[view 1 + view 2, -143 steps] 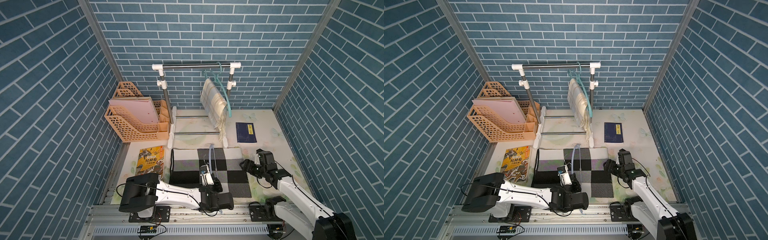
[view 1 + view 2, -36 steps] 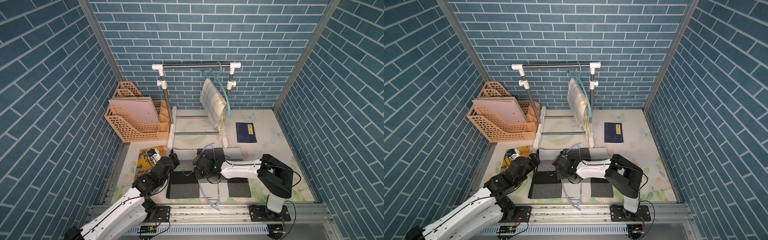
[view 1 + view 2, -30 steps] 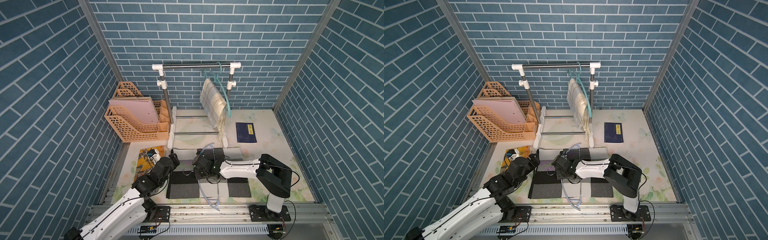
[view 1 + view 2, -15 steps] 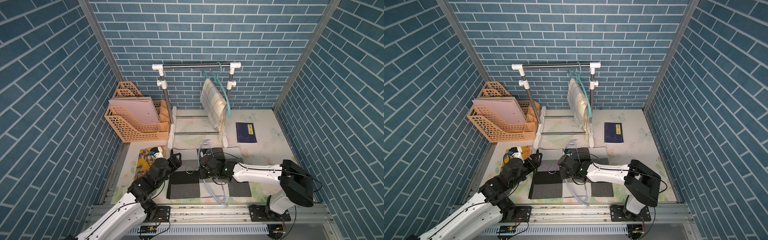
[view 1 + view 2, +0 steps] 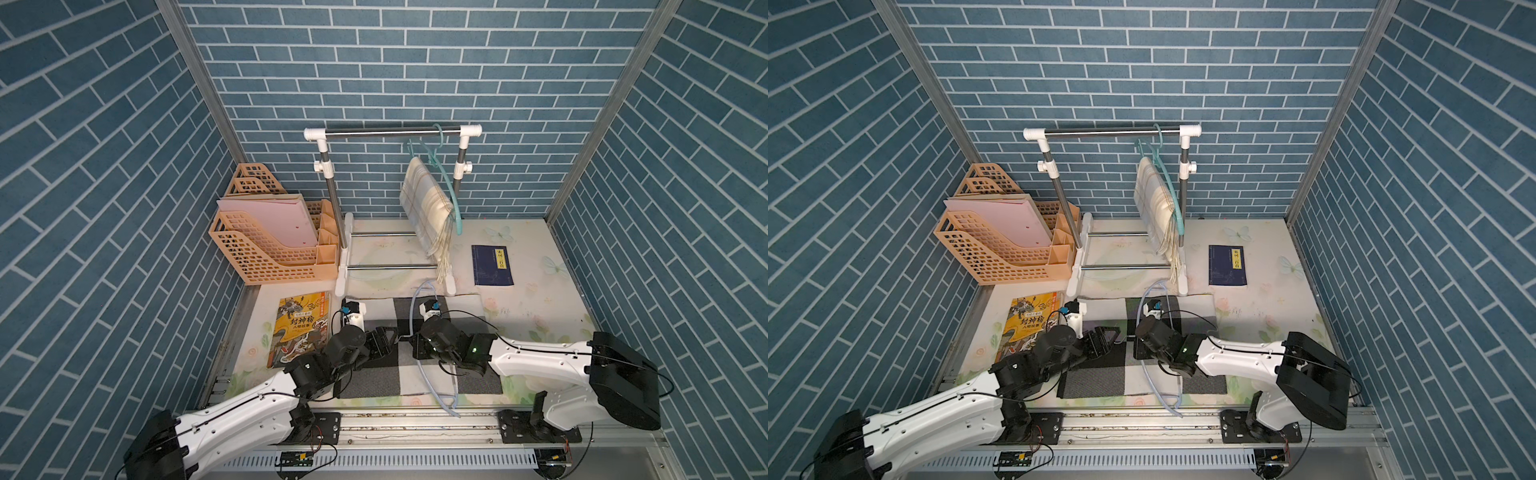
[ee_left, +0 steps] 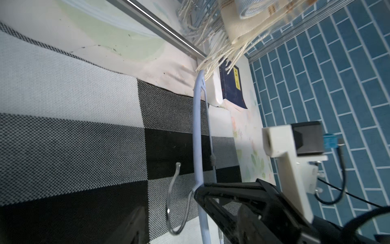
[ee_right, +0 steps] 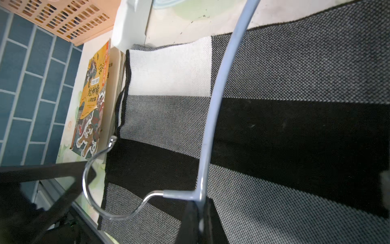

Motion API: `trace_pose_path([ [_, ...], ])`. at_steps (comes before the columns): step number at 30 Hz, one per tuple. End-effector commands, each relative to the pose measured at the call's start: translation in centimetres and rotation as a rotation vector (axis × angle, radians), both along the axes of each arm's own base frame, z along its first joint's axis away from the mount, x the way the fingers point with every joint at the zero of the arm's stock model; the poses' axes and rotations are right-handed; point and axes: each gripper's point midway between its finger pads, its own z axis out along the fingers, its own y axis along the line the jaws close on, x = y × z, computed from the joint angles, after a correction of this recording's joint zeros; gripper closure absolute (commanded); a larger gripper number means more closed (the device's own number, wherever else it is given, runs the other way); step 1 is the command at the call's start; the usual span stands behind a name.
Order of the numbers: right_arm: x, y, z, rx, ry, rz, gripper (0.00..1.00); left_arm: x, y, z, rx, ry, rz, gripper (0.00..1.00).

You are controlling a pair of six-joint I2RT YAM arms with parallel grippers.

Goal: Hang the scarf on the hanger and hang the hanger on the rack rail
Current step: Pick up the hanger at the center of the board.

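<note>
A black, grey and white checked scarf (image 5: 386,374) (image 5: 1096,380) lies flat at the table's front. Over it a pale blue hanger (image 5: 428,376) (image 5: 1152,380) (image 7: 211,118) is held by its neck. My right gripper (image 5: 415,347) (image 5: 1138,345) (image 7: 200,221) is shut on that neck. The hanger's metal hook (image 6: 172,202) (image 7: 90,190) points left. My left gripper (image 5: 388,338) (image 5: 1108,336) (image 6: 190,228) is open, its fingers on either side of the hook without touching it.
A white rail rack (image 5: 392,132) at the back carries a beige fringed scarf (image 5: 428,212) on a teal hanger (image 5: 451,195). Orange file trays (image 5: 266,245) stand back left. A yellow book (image 5: 299,328) lies left of the checked scarf, a dark blue book (image 5: 492,266) back right.
My right gripper closed on the hanger's neck and drew it slightly rightward; the hanger's front end swung right. My left gripper moved in around the hook and its jaws began to close.
</note>
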Motion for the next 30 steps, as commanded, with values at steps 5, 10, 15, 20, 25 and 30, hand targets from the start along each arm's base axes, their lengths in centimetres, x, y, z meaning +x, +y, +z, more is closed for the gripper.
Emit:
trace_pose_path([
  [5,1.0,0.4,2.5,0.114,-0.042,-0.043,1.00,0.5,0.1,0.3,-0.046,-0.025,0.039,0.38],
  [10,0.8,0.7,2.9,0.140,-0.042,-0.034,1.00,0.9,-0.6,1.3,-0.055,-0.061,0.020,0.55],
  [15,0.8,0.5,3.1,0.146,-0.043,-0.037,1.00,1.2,-1.2,1.5,-0.045,-0.064,0.011,0.74],
  [20,0.7,0.4,3.1,0.147,-0.041,-0.033,1.00,1.3,-1.3,1.6,-0.038,-0.065,0.011,0.95],
  [25,0.4,0.2,3.2,0.130,-0.012,-0.008,0.83,1.8,-0.9,2.1,0.001,-0.063,0.037,1.00],
  [30,0.7,-3.5,4.9,0.050,-0.026,0.000,0.46,2.6,0.3,3.0,0.098,-0.017,0.121,1.00],
])
